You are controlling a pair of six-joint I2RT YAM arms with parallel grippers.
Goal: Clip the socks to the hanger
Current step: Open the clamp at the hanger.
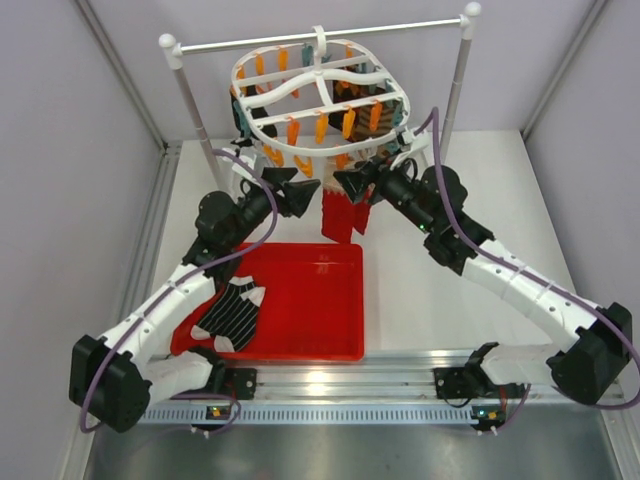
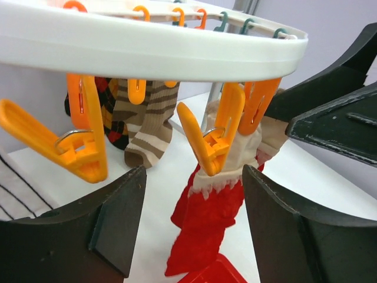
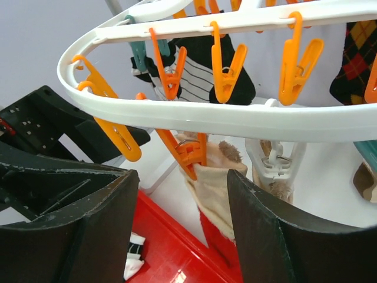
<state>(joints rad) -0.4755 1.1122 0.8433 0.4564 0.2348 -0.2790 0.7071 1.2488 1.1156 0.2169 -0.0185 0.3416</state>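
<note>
The white hanger (image 1: pixel 322 98) hangs from a rod, with orange and teal clips. A red sock with a beige cuff (image 1: pixel 343 215) hangs from an orange clip (image 2: pixel 215 144) at its near edge; it also shows in the right wrist view (image 3: pixel 219 194). A brown striped sock (image 2: pixel 147 127) and an argyle sock (image 3: pixel 358 62) hang further back. A black striped sock (image 1: pixel 235 312) lies in the red tray (image 1: pixel 310 310). My left gripper (image 1: pixel 308 194) is open just left of the red sock. My right gripper (image 1: pixel 343 182) is open just right of it. Neither holds anything.
The white rod on two posts (image 1: pixel 320 35) carries the hanger at the back. A white clip (image 3: pixel 274 159) hangs beside the orange one. Grey walls close in left and right. A metal rail (image 1: pixel 340 385) runs along the near edge.
</note>
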